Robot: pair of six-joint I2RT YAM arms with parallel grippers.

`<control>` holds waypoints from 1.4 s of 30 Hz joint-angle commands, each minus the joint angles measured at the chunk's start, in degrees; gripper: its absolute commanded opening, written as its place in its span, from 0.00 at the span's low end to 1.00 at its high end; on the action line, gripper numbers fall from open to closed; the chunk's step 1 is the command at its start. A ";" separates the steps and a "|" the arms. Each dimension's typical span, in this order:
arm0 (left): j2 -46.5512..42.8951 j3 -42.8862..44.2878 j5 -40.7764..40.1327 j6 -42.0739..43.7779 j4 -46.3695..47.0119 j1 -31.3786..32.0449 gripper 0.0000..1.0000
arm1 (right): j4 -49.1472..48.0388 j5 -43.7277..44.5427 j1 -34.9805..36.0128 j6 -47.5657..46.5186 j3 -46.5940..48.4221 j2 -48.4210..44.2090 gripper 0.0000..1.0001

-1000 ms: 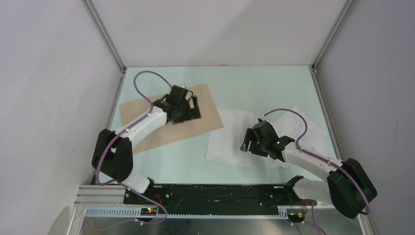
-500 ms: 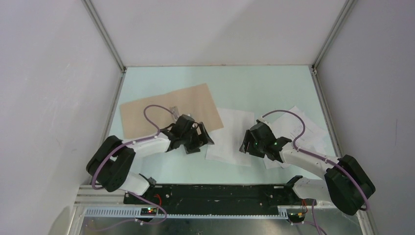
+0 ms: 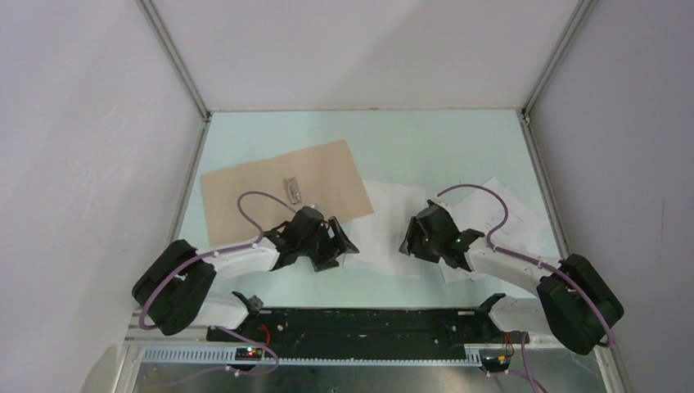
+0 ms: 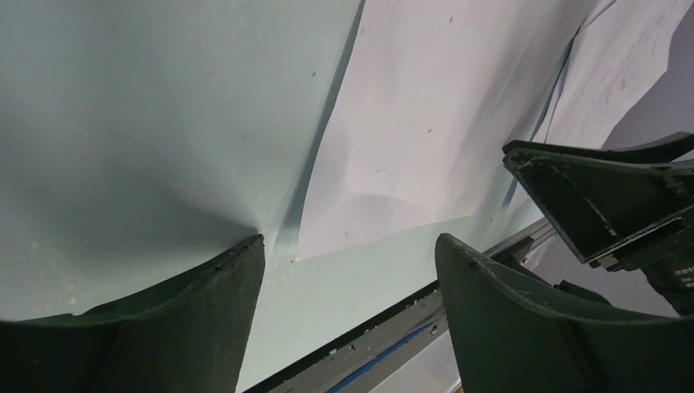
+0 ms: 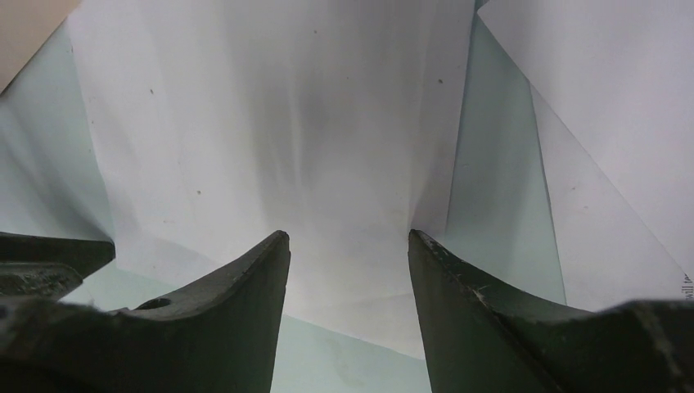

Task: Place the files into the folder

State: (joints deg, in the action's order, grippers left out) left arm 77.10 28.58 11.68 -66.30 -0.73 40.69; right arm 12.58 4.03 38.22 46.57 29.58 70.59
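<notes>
The folder point(image 3: 270, 195) lies open and flat at the far left, with a metal clip point(image 3: 292, 189) on it; its corner shows in the right wrist view point(image 5: 24, 20). A blank white sheet point(image 3: 383, 225) lies mid-table, partly under the folder's right edge. More sheets point(image 3: 506, 219), some printed, lie overlapped at the right. My left gripper point(image 3: 342, 246) is open and empty, low over the table at this sheet's near-left corner point(image 4: 299, 255). My right gripper point(image 3: 406, 246) is open over the sheet's near-right part point(image 5: 270, 123), with its fingertips close to the paper.
The black base rail point(image 3: 360, 321) runs along the near edge. The two grippers face each other across the middle sheet; the right one shows in the left wrist view point(image 4: 606, 205). Enclosure walls stand on the left, right and far sides.
My left arm has drawn back from over the folder to the near-left corner of the middle sheet. My right gripper has stayed almost in place over that sheet.
</notes>
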 commanded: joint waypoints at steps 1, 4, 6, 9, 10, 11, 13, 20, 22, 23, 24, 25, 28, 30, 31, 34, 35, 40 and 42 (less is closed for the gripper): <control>0.21 -1.02 -1.64 -0.78 -5.35 1.36 0.83 | -2.73 0.17 0.48 1.04 -1.26 1.21 0.60; 2.53 -0.11 -0.33 -1.36 -4.37 2.54 0.83 | -3.15 0.02 0.48 1.07 -1.28 1.92 0.59; 2.90 0.19 -0.10 -2.31 -3.59 2.81 0.83 | -3.25 0.02 0.51 1.07 -1.28 2.19 0.59; 3.04 -0.01 -0.73 -4.09 -2.26 2.91 0.83 | -3.57 -0.23 0.51 1.07 -1.28 2.71 0.59; 3.07 -0.14 -0.92 -4.67 -1.82 2.95 0.82 | -3.68 -0.33 0.53 1.07 -1.28 2.80 0.59; 3.02 -0.35 -1.07 -5.62 -1.11 2.93 0.81 | -3.92 -0.47 0.52 1.00 -1.28 2.93 0.59; 2.34 -0.91 -1.78 -7.36 0.15 2.91 0.78 | -4.04 -0.66 0.46 0.99 -1.28 3.10 0.59; -0.78 0.01 -4.62 -8.87 1.29 2.83 0.66 | -3.82 -0.69 0.46 0.90 -1.33 2.98 0.59; -0.70 0.29 -4.89 -9.21 2.42 2.86 0.62 | -3.80 -0.63 0.51 0.94 -1.29 2.86 0.59; -0.43 0.31 -4.80 -9.55 3.00 2.94 0.60 | -3.75 -0.62 0.51 0.86 -1.33 2.79 0.59; -0.31 0.33 -4.77 -9.94 3.27 2.92 0.59 | -3.76 -0.61 0.51 0.89 -1.39 2.75 0.59; -0.14 0.29 -4.61 -10.23 3.87 2.89 0.57 | -3.82 -0.61 0.47 0.93 -1.49 2.66 0.59; -0.18 -0.04 -4.56 -11.46 5.21 2.87 0.55 | -3.92 -0.68 0.49 0.98 -1.75 2.44 0.59; -0.23 -0.24 -4.65 -12.11 6.15 2.89 0.55 | -3.98 -0.63 0.52 1.03 -1.87 2.37 0.59; 0.04 -0.17 -4.50 -12.28 6.38 2.86 0.55 | -4.02 -0.66 0.49 1.05 -1.89 2.32 0.59; 1.10 0.42 -3.62 -12.99 7.29 2.88 0.50 | -3.94 -0.73 0.40 1.09 -1.89 2.01 0.59; 1.69 0.51 -3.43 -13.16 7.35 2.90 0.48 | -3.82 -0.76 0.34 1.08 -1.85 1.79 0.59; 3.44 0.29 -1.89 -15.14 7.14 2.98 0.26 | -1.67 -0.54 -0.70 0.86 -1.90 -1.23 0.59; 3.66 0.12 -1.69 -15.32 6.31 2.99 0.23 | -0.50 -0.39 -1.24 0.74 -1.90 -3.21 0.60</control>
State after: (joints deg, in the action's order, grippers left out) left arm 79.99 28.58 8.91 -79.66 5.28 43.24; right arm 8.64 3.29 37.93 46.94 28.49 70.85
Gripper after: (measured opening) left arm 0.261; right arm 0.592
